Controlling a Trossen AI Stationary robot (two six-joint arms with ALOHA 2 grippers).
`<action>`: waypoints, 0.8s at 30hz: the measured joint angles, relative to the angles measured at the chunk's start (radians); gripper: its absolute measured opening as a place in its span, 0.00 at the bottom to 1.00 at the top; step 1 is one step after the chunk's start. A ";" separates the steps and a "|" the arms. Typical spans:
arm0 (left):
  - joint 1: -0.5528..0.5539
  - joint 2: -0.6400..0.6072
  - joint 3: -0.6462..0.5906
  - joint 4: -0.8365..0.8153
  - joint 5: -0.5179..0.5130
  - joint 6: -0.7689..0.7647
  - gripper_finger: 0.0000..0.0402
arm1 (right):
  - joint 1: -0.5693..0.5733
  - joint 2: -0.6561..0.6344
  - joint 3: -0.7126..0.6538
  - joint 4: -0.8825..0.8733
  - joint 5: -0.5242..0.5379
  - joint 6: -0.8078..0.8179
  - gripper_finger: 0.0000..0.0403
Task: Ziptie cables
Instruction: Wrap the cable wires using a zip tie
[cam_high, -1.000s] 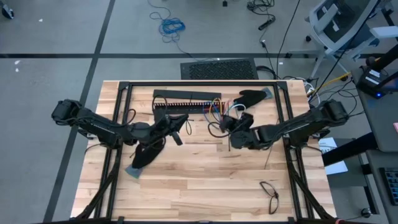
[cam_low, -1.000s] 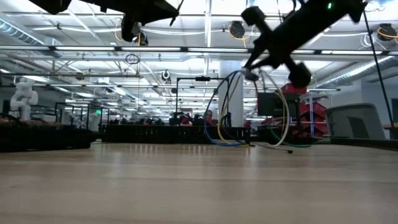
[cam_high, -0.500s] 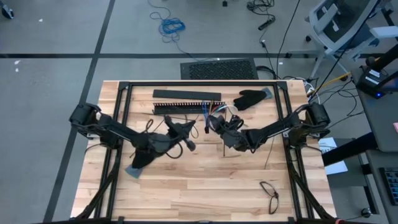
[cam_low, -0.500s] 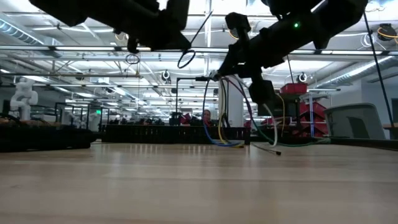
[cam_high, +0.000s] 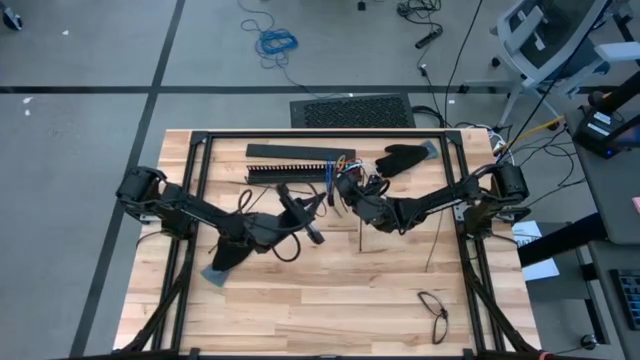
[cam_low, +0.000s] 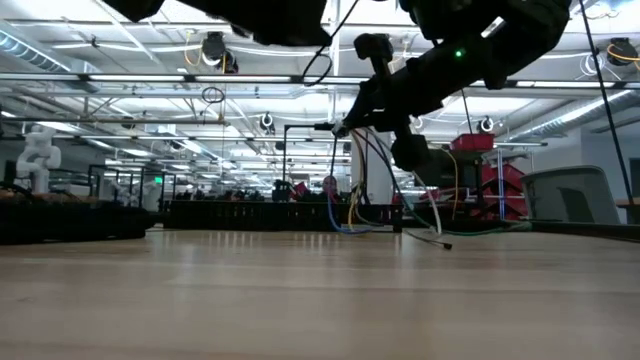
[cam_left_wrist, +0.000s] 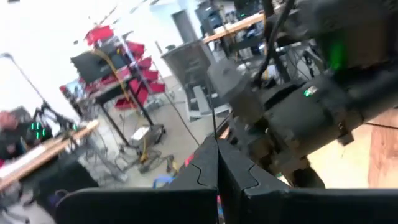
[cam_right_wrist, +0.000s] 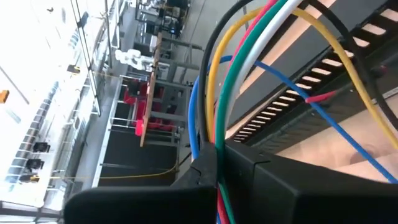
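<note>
The table (cam_high: 330, 290) is pale wood in lengthwise planks, framed by black rails. Near its far edge lies a black slotted bar (cam_high: 298, 152), its slots showing as light stripes. Just beside the bar's end, the cables (cam_right_wrist: 249, 56) fan out in yellow, green, white, red, blue and black. Beyond them lies a black glove (cam_high: 403, 157). Both arms are dark.

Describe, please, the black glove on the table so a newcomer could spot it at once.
Start at the long black slotted bar along the far edge of the wooden table. Just right of its end lies the floppy black fabric glove, fingers together. Unlike the thin coloured cables beside it, it is broad and soft.
</note>
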 joint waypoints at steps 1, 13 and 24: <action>0.000 0.000 0.006 0.001 0.007 0.031 0.00 | -0.002 0.000 0.000 0.000 -0.006 0.000 0.00; 0.000 -0.004 0.066 0.008 0.107 0.239 0.00 | -0.051 0.000 0.000 0.132 -0.179 -0.078 0.00; -0.075 -0.077 0.074 -0.396 0.013 0.053 0.00 | -0.127 -0.057 0.000 0.162 -0.180 -0.246 0.00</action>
